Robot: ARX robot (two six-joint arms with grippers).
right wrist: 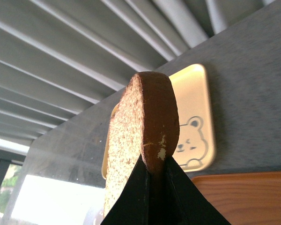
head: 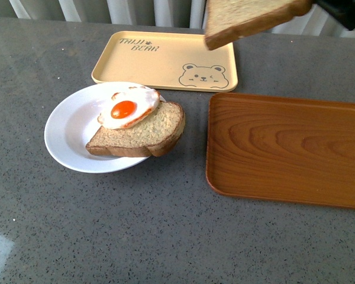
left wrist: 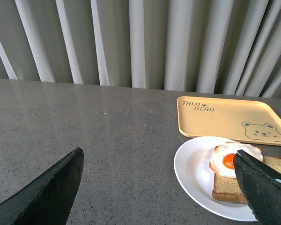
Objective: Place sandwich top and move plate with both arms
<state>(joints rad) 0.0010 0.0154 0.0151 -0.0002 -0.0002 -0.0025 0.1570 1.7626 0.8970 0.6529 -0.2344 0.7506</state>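
Note:
The sandwich top (head: pixel 248 21), a wholemeal slice with a dark crust, hangs tilted in the air above the yellow tray's right end. My right gripper (right wrist: pixel 154 174) is shut on its crust edge (right wrist: pixel 152 117). In the front view only a bit of the black right arm (head: pixel 343 13) shows at the top right. The white plate (head: pixel 68 133) sits left of centre and carries the other slice (head: pixel 151 133) with a fried egg (head: pixel 129 107). My left gripper (left wrist: pixel 159 187) is open and empty, low over the table to the plate's left (left wrist: pixel 192 168). It is out of the front view.
A yellow bear-print tray (head: pixel 165 59) lies behind the plate. A brown wood-grain tray (head: pixel 284 148) lies to the plate's right. The grey speckled table (head: pixel 165 236) runs to the front edge. Pale curtains (left wrist: pixel 140 42) hang behind the table.

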